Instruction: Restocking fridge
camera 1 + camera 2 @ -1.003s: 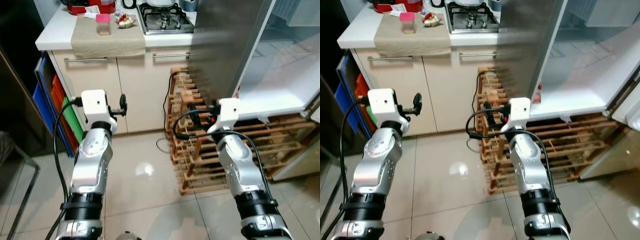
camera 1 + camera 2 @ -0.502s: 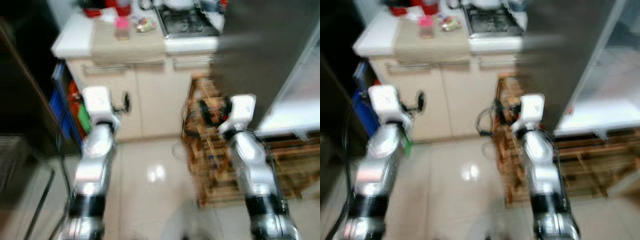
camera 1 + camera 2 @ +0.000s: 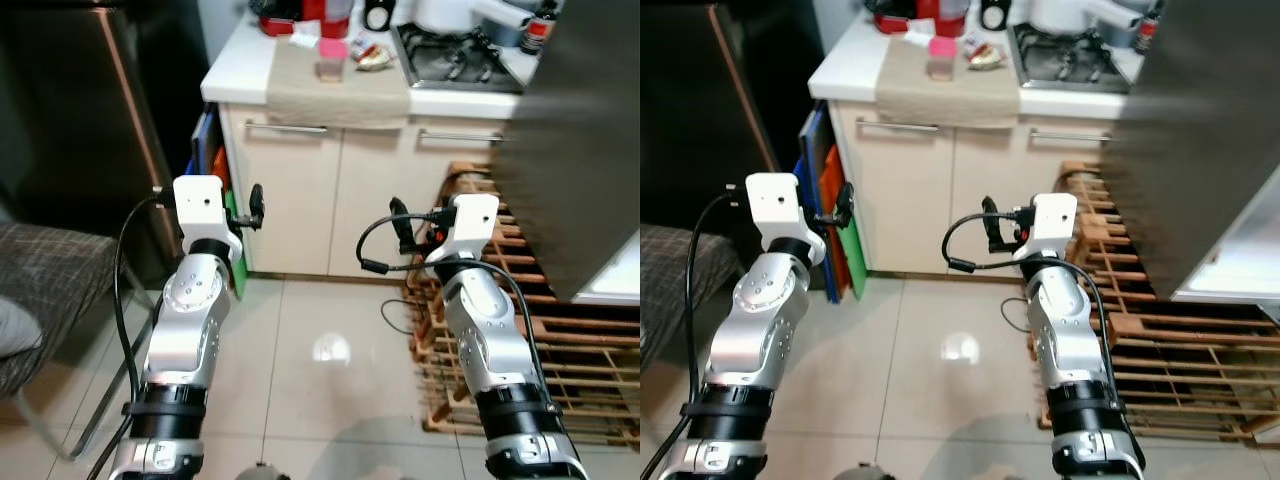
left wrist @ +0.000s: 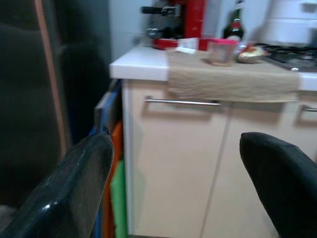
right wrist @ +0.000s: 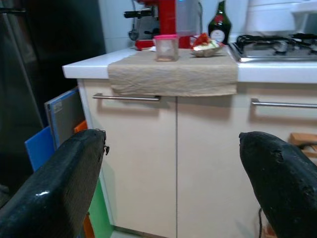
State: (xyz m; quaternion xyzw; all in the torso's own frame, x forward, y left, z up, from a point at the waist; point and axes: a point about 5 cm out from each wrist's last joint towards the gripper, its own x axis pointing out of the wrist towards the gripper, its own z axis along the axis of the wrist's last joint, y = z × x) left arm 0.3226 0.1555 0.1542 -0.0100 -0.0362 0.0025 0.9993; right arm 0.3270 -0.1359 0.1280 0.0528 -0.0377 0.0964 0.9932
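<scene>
A grey steel fridge door stands open at the robot's right, over a wooden rack; a white shelf edge shows just beyond it; a pink-lidded jar stands upright on the beige cloth on the counter.

Glossy tiled floor, cream cabinets, white countertop, wooden rack.

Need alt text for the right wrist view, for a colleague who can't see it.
The right tool, fingers spread and empty, faces a cream two-door kitchen cabinet. On the white counter's beige cloth stand a pink-lidded clear container and a small food dish, by a gas hob.
</scene>
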